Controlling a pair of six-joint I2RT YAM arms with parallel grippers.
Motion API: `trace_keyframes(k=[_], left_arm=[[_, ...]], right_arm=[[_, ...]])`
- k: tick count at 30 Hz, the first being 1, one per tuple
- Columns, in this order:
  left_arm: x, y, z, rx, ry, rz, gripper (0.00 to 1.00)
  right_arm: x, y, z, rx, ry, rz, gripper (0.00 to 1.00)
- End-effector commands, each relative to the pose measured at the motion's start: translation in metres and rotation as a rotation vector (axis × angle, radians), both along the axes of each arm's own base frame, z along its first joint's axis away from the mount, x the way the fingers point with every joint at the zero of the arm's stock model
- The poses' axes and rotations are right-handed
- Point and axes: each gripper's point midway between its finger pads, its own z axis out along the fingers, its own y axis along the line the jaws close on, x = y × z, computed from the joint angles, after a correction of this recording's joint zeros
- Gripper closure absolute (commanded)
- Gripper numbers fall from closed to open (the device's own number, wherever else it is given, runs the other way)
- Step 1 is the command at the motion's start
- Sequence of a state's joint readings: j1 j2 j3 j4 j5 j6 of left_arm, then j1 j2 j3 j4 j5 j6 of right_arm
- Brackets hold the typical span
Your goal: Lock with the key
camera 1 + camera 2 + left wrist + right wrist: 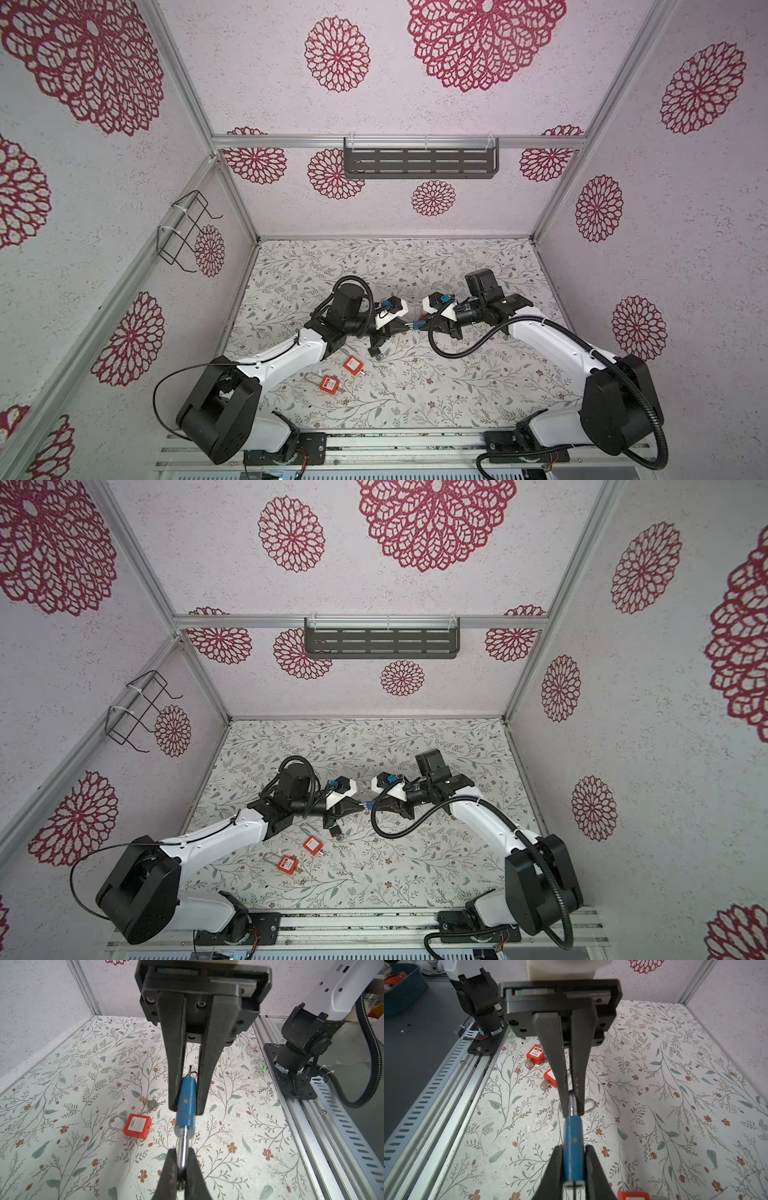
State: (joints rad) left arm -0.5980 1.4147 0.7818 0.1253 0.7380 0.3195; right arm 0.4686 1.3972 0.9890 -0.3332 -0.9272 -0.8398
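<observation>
Both claws hold one blue padlock (185, 1103): left claw (182, 1151) clamps shackle (182, 1138), right claw (573, 1149) clamps body (573, 1136). Next, I think: press shackle in, turn key.

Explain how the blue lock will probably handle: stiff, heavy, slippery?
Probably stiff: the lock spans straight between left tool and right tool. The shiny shackle looks slippery and may turn in the left tool. Riveted and painted, it is likely metal, heavy for its size.
</observation>
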Motion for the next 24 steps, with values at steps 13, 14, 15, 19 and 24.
trace_keyframes(k=[13, 14, 15, 19, 24], left_arm=[[-0.019, -0.042, 0.067, -0.198, -0.174, -0.202, 1.00], [-0.019, -0.043, 0.066, -0.197, -0.172, -0.204, 1.00], [-0.019, -0.043, 0.066, -0.194, -0.172, -0.203, 1.00], [-0.019, -0.035, 0.059, -0.128, -0.176, -0.188, 1.00], [-0.012, -0.006, 0.052, -0.082, -0.153, -0.132, 1.00]], right_arm=[[-0.017, 0.042, 0.054, 0.225, -0.130, 0.185, 1.00], [-0.016, 0.043, 0.053, 0.224, -0.129, 0.184, 1.00], [-0.015, 0.042, 0.053, 0.219, -0.131, 0.181, 1.00], [-0.014, 0.036, 0.044, 0.158, -0.145, 0.163, 1.00], [-0.008, 0.016, 0.034, 0.077, -0.153, 0.081, 0.97]])
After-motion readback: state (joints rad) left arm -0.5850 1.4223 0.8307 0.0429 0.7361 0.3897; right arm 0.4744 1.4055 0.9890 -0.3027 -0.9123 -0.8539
